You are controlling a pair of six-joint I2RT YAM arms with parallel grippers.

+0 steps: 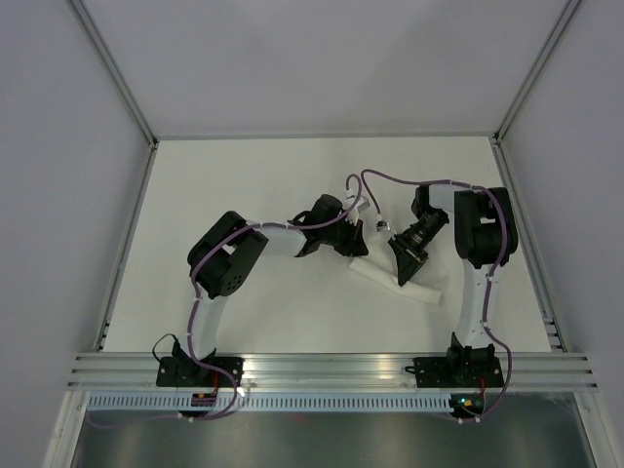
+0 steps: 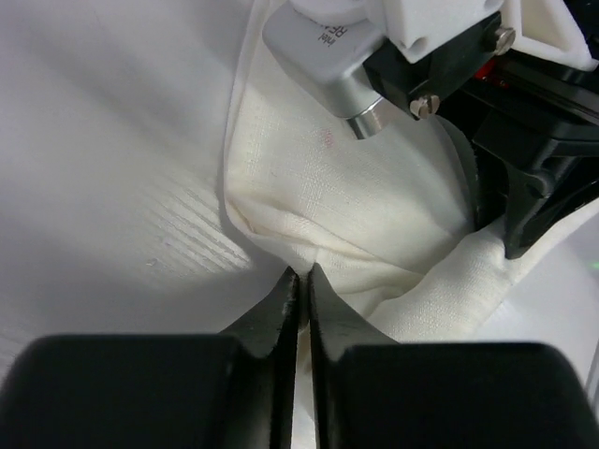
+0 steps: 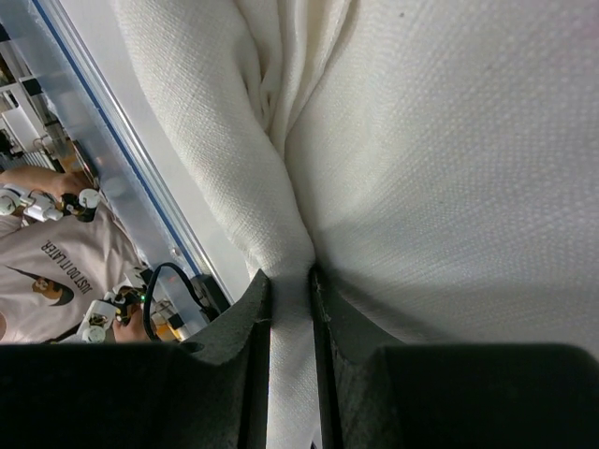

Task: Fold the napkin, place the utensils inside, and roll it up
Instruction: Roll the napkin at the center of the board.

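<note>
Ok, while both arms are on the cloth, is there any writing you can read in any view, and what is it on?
"JUST DO IT LATER": printed on the light T-shirt of a person beyond the table edge, seen sideways in the right wrist view.
"intel RE": on the grey camera housing in the left wrist view; the rest of the word is cut off.
Top view: nothing legible.

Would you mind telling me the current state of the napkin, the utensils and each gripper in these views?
napkin: partly rolled along its front edge, the rest still spread flat, pinched at two spots.
left gripper: fingers almost together, tips nipping a fold of the napkin.
right gripper: fingers shut on a gathered ridge of the napkin.
utensils: not visible in any view.
</note>
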